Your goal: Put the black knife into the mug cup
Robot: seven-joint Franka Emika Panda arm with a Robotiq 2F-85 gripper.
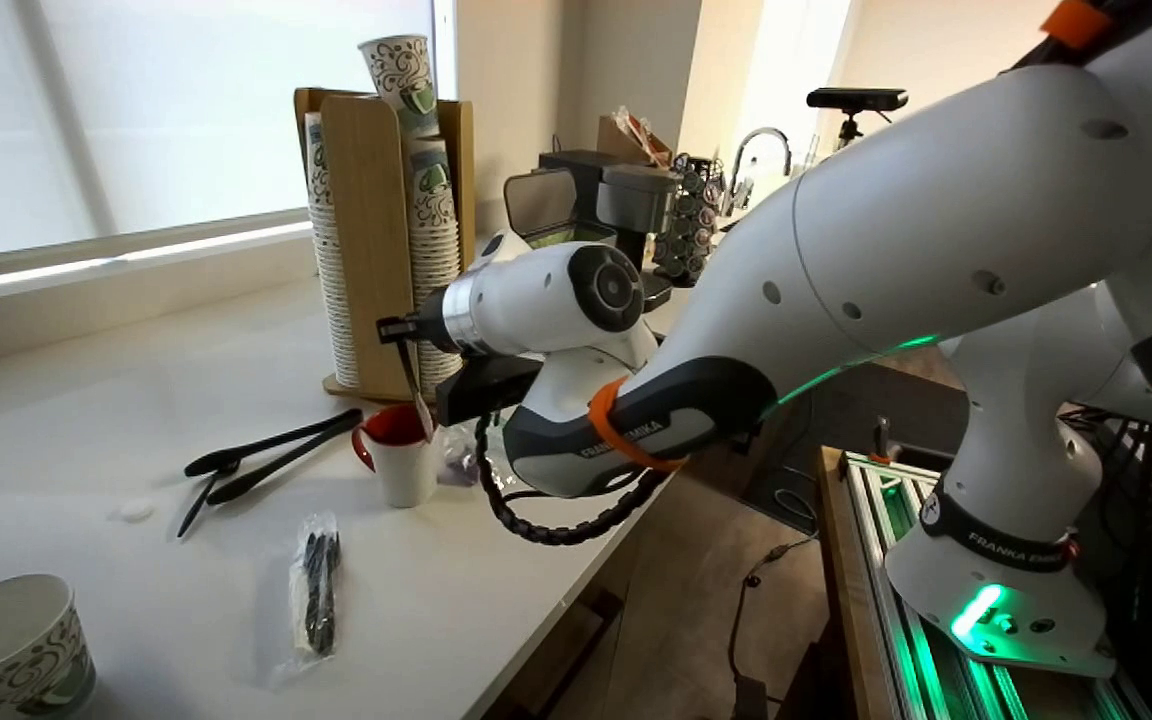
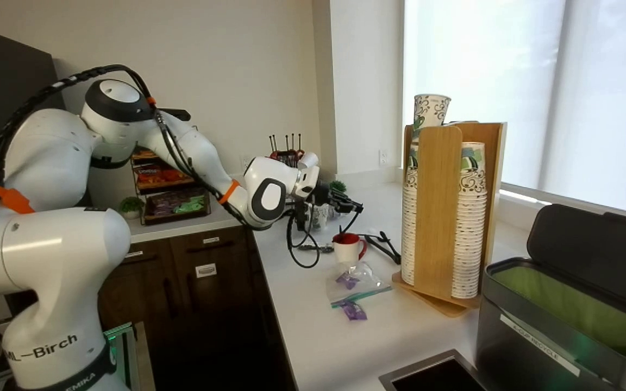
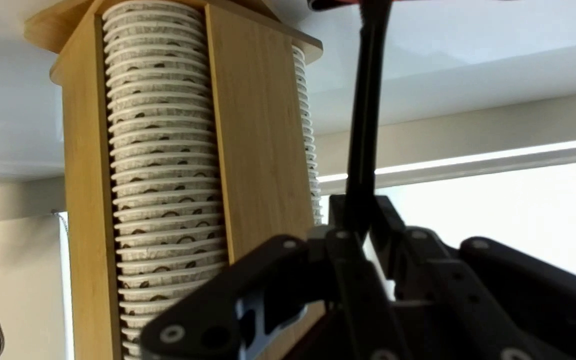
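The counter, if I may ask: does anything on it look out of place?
In an exterior view, a purple packet lies at the edge of the zip bag, seemingly outside, while another packet shows inside, so it looks stray.

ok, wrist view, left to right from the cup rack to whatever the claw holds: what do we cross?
Wooden side panel → stack of patterned paper cups → second wooden panel → thin strip of another cup stack → black knife, gripped in the claw. Window left out: it spreads behind the knife.

There's one mug cup, one gripper, one cup rack.
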